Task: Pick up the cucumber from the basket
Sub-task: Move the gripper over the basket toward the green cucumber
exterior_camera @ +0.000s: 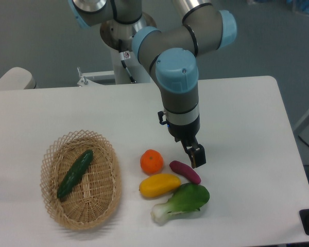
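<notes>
The cucumber (75, 173) is slim and dark green. It lies diagonally inside the oval tan wicker basket (109, 154) at the front left of the table. My gripper (195, 154) points down over the table's middle, well to the right of the basket and high above the small purple vegetable (185, 172). It holds nothing. Its fingers overlap from this angle, so the gap between them does not show.
An orange fruit (151, 161), a yellow fruit (159, 185) and a leafy bok choy (183, 202) lie grouped between the basket and my gripper. The white table's right edge (288, 139) runs some way off. The robot base (126, 31) stands at the back.
</notes>
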### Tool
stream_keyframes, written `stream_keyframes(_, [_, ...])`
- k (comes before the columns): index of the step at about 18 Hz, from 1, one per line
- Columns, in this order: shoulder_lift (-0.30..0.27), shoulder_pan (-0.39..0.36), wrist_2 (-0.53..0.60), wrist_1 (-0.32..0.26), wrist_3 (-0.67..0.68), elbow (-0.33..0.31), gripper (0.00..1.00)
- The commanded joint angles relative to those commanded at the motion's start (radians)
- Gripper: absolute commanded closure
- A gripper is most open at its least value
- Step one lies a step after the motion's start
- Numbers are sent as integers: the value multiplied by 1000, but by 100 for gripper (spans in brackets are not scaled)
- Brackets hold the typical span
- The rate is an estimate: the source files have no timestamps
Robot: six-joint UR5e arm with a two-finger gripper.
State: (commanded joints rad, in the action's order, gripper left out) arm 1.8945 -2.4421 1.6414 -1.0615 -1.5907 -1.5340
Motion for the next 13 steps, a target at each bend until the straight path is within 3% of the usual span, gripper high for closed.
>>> stream_keyframes(6, [-15,11,9,9,24,-27,0])
stream_keyframes(13, [-31,178,-5,14,467,-61,0])
